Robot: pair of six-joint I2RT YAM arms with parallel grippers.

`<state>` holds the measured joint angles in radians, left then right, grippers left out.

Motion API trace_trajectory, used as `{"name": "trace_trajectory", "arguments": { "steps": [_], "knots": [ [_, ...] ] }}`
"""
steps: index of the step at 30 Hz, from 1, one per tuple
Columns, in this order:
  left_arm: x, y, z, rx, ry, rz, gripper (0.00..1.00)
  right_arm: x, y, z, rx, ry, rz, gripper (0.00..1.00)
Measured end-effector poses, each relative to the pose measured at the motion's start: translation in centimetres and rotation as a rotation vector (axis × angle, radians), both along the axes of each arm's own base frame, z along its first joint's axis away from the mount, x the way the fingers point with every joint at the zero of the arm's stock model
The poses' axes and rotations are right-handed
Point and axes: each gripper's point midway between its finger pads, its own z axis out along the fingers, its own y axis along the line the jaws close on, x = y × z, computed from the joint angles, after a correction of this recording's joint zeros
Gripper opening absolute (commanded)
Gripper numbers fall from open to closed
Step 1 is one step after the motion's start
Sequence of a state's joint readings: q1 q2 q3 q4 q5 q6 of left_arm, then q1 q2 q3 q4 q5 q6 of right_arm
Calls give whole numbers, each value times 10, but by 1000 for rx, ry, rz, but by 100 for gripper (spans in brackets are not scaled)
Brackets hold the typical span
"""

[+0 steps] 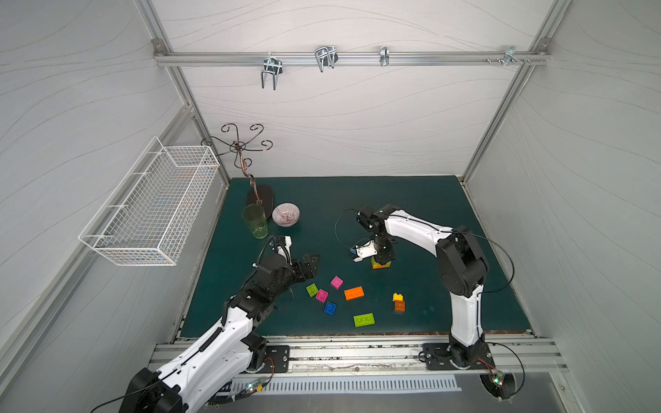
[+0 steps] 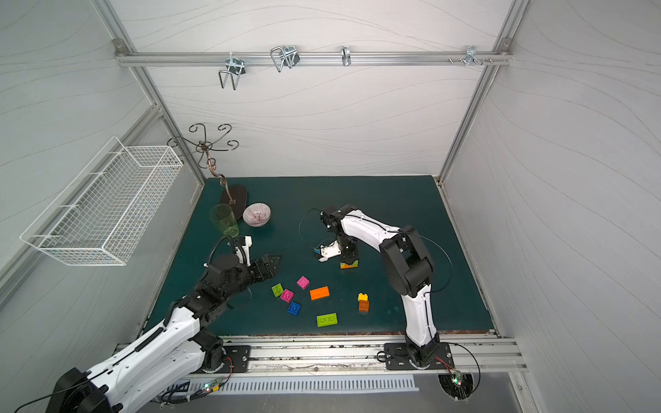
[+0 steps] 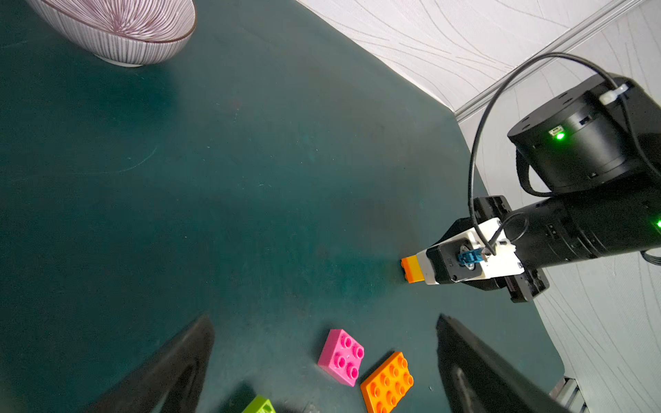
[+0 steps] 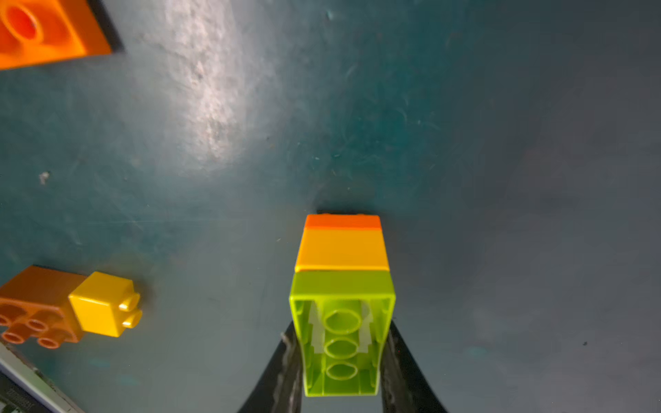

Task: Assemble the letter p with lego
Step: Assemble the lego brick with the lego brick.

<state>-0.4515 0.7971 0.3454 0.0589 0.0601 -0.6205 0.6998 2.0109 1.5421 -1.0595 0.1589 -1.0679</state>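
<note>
My right gripper (image 4: 341, 334) is shut on a stack of lego (image 4: 341, 286): a lime green oblong brick with a yellow and an orange layer beyond it. In both top views this stack (image 1: 381, 264) (image 2: 349, 264) is held level over the green mat. My left gripper (image 3: 323, 321) (image 1: 312, 262) is open and empty, just left of the loose lego. Those are two magenta squares (image 1: 336, 282) (image 1: 321, 295), a lime square (image 1: 312, 290), a blue square (image 1: 330, 308), an orange oblong (image 1: 354, 293), a lime oblong (image 1: 364, 319), and a yellow brick (image 1: 398, 296) joined to an orange one (image 1: 399, 305).
A striped bowl (image 1: 285, 214), a green glass cup (image 1: 255, 221) and a metal hook stand (image 1: 260, 196) sit at the mat's back left. A white wire basket (image 1: 153, 207) hangs on the left wall. The mat's front edge meets a metal rail (image 1: 357, 348).
</note>
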Motion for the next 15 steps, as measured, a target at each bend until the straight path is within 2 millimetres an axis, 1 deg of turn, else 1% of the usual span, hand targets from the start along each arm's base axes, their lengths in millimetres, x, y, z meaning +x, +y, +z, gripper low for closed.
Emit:
{"name": "trace_trajectory", "arguments": {
  "steps": [7,14,15],
  "knots": [
    [0,0,1,-1,-2,0,99,-3,-1,-3,-8,-8,-17,0],
    [0,0,1,-2,-5,0,99,-3,0,-2,-7,-15,-40,0],
    [0,0,1,-2,-5,0,99,-2,0,-1,-5,-15,-41,3]
  ]
}}
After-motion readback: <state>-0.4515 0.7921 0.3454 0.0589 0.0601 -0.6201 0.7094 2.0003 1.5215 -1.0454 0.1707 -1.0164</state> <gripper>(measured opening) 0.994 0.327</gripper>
